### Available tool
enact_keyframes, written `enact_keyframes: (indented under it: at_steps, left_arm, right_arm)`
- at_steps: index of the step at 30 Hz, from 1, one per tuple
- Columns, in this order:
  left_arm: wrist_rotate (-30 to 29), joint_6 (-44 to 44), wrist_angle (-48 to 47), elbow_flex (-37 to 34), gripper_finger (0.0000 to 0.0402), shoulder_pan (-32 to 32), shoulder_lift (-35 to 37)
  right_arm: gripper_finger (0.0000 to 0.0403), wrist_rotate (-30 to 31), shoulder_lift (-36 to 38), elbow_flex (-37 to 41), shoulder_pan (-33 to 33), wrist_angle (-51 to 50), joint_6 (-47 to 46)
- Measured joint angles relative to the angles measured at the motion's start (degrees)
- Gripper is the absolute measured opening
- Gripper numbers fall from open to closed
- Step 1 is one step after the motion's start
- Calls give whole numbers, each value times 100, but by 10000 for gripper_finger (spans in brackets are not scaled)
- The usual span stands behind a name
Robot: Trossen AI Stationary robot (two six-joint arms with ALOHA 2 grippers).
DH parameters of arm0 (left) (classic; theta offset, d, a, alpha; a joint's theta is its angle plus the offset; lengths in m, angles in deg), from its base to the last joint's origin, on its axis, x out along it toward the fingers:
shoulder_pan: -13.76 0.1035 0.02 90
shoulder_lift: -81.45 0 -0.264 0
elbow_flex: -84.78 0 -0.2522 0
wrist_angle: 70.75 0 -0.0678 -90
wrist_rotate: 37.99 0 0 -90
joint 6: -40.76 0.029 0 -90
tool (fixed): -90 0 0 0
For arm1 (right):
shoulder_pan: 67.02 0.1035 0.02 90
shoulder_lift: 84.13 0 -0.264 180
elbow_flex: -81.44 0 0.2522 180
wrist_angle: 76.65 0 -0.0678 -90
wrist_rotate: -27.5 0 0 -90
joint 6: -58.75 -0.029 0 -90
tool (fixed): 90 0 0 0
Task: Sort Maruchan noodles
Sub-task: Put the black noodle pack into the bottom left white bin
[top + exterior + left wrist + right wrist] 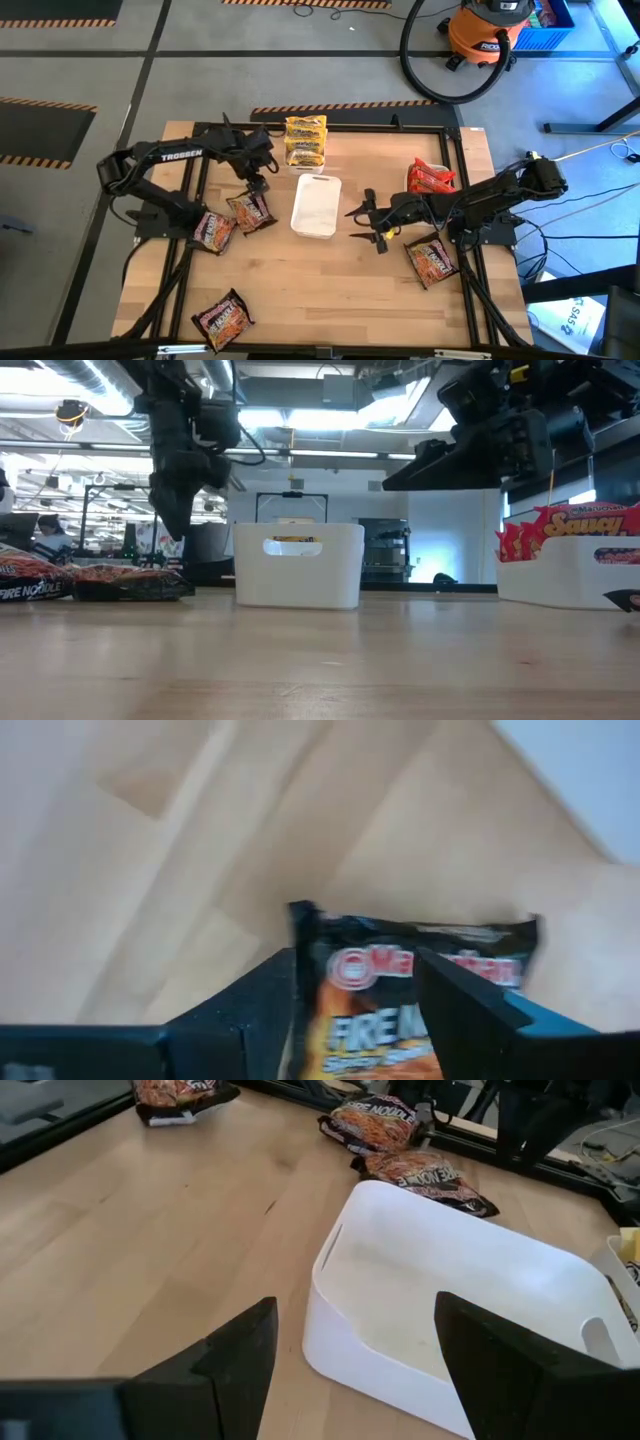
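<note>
Sorting in mid-course on the wooden table [330, 290], by colour as it appears. Already filed at the far edge: yellow packets [305, 140] stacked in one white tray, red packets [432, 178] in another towards the right. Just in front of the yellow packets' tray, set down to receive a third kind, an empty white tray [318, 181].

Poised just above a dark packet [250, 211] near that empty tray: the left gripper [258, 184], fingers parted, astride the wrapper's upper edge in the wrist view and clear of it in the low view. Gripping nothing. Probably lined up that way to pinch the crinkly wrapper by its edge rather than its flat face.

Waiting on the other side of the empty tray, just beside it: the right gripper [366, 222], jaws wide and empty, pointed at the tray's rim, perhaps kept close to steady it or to take a turn.

Yet to be filed, lying flat on the wood: a second dark packet [213, 231] beside the first, a third [222, 320] alone at the near edge, a fourth [432, 261] under the right arm.
</note>
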State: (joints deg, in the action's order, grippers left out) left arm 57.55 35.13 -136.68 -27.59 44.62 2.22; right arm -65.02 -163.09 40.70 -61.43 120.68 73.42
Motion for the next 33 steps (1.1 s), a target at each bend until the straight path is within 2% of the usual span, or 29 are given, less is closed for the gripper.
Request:
enact_keyframes:
  at_steps: [6, 9, 12, 16, 20, 25, 33]
  left_arm:
    - [194, 94, 16, 2, 254, 604, -300]
    - [567, 366, 31, 2, 269, 869, -616]
    - [1069, 658, 29, 2, 272, 1073, -938]
    - [1364, 1018, 24, 2, 272, 1322, -1297]
    - [2179, 1333, 46, 4, 273, 1536, -1641]
    - [2048, 1370, 84, 4, 273, 1604, -2084]
    - [2586, 1523, -30, 36, 253, 1579, -2460]
  right_arm:
    - [250, -152, 0, 0, -184, -15, 93]
    - [250, -373, 0, 0, -417, -126, 86]
    - [250, -605, 0, 0, -642, -180, 77]
    - [250, -888, 0, 0, -872, -217, 73]
    - [250, -1016, 0, 0, -984, -213, 71]
    - [250, -1016, 0, 0, -975, -210, 67]
    - [250, -1010, 0, 0, -975, -175, 66]
